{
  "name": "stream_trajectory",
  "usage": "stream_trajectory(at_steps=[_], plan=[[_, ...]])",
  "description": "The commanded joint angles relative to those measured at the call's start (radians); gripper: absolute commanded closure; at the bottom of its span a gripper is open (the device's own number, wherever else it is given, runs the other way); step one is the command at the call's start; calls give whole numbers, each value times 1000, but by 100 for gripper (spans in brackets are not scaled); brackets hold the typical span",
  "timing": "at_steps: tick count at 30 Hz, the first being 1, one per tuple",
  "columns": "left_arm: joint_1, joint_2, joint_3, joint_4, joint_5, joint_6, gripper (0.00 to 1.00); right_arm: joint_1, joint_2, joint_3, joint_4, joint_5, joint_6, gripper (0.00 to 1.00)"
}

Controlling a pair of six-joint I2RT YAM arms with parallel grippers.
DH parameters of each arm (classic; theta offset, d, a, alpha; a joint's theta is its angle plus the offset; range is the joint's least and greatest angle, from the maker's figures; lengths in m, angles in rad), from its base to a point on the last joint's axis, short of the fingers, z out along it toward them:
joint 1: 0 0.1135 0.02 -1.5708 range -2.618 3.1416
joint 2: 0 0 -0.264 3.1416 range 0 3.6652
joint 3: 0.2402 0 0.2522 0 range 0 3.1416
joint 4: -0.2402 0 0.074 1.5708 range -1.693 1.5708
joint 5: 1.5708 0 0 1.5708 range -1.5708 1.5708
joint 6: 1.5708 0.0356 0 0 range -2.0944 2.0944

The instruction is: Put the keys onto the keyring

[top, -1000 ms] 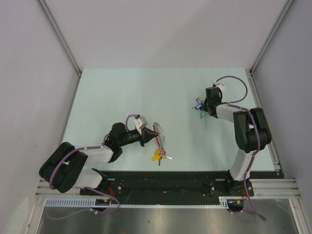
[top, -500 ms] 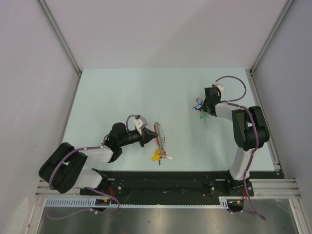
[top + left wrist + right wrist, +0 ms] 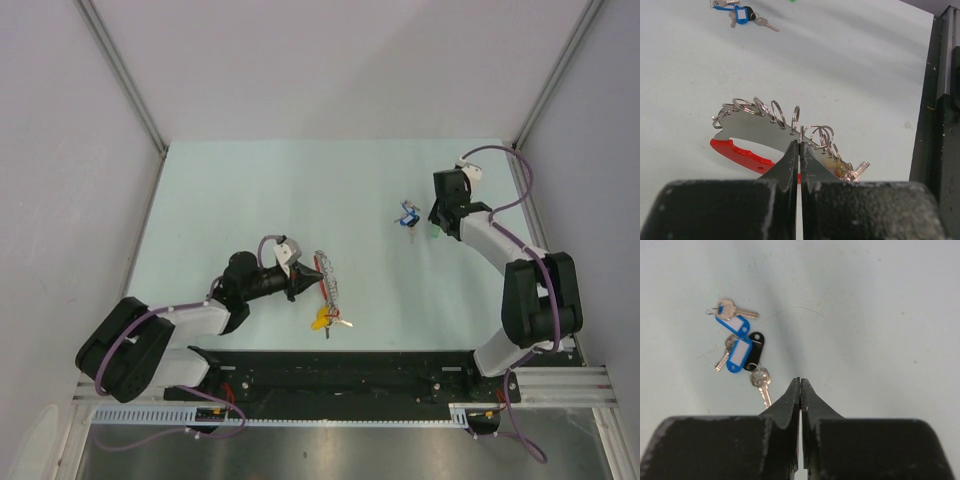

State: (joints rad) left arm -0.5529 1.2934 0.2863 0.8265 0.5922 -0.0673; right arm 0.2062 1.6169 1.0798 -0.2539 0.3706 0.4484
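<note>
Left gripper pinches keyring (table edge near); keys apart.

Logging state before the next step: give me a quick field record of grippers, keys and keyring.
left gripper: shut, tips at the keyring's rings; grip unclear
right gripper: shut, nothing between its tips
keyring: lying flat, red loop on its near side
blue keys: lying loose, ahead-left of right gripper, apart from it
green key: green speck beside right gripper, detail unclear
keys on keyring: not yet

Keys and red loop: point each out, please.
Keys (image 3: pixel 738 354): right wrist view, on the lower blue tag's label.
Red loop (image 3: pixel 735 151): left wrist view, on its thick left end.
</note>
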Motion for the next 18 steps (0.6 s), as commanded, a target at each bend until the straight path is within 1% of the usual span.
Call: stream_trajectory(at_steps=[1, 4, 6, 8, 10, 11, 13, 14, 16, 18], plan=[[5, -34, 28, -1, -17, 27, 99, -2, -119, -53, -110, 119, 56, 100], [5, -32, 30, -4, -22, 27, 100, 18, -198, -96, -113, 116, 59, 100], [5, -29, 31, -10, -25, 27, 100, 31, -219, -135, -137, 111, 85, 100], [5, -28, 34, -13, -26, 26, 100, 76, -238, -161, -150, 110, 117, 100], [4, -26, 37, -20, -25, 23, 100, 129, -256, -225, -142, 119, 144, 100], [4, -28, 37, -20, -26, 23, 100, 197, -271, -250, -134, 129, 188, 100], [5, -32, 36, -26, -28, 21, 100, 255, -276, -302, -117, 149, 237, 100], [5, -35, 37, -29, -32, 21, 99, 313, -269, -313, -116, 149, 263, 100], [5, -42, 37, -39, -37, 23, 100, 373, -255, -336, -107, 146, 326, 100], [5, -48, 36, -47, -40, 23, 100, 462, -221, -336, -105, 148, 377, 100]])
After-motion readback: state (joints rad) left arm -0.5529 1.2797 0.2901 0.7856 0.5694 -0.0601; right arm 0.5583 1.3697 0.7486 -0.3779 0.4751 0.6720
